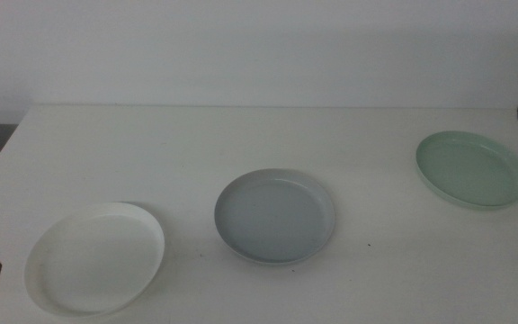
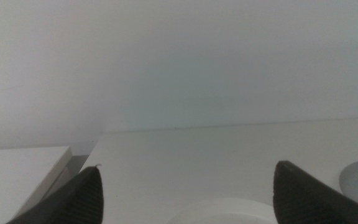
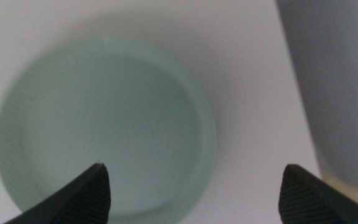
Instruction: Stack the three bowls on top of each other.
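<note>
Fingers of the right gripper (image 3: 191, 190), spread, hover over the mint green bowl (image 3: 104, 124); left gripper (image 2: 185, 196), spread, waits near the white bowl (image 1: 95, 256) on the bench (image 1: 241, 144).

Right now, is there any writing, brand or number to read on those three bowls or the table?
None: no text, label or number shows anywhere.
white bowl: plain.
grey bowl: plain.
mint green bowl: plain, also in the right wrist view.
table: bare white, unmarked.
</note>
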Controlling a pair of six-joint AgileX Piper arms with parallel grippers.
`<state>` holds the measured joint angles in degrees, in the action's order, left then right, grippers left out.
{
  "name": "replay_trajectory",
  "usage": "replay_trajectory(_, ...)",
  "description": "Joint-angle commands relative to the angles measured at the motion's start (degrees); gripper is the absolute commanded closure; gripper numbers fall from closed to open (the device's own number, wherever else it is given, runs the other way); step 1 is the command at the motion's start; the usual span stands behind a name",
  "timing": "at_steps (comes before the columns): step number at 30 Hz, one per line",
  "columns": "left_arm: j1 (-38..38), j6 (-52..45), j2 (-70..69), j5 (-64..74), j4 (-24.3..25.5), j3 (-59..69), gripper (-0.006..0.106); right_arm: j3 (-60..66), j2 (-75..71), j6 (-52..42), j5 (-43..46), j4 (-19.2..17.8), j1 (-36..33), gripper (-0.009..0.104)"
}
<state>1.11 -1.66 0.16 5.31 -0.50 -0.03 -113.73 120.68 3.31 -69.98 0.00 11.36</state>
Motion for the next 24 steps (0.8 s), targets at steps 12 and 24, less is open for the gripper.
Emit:
replay_trajectory(12,-0.06,0.18,-0.16,-0.45,0.07,0.03,0.007,6.14,6.65,-0.92,3.28,-0.9,1.18,0.018)
replay_trajectory(24,-0.06,0.18,-0.16,-0.45,0.07,0.03,0.007,6.14,11.06,-0.28,7.42,-1.09,1.18,0.05)
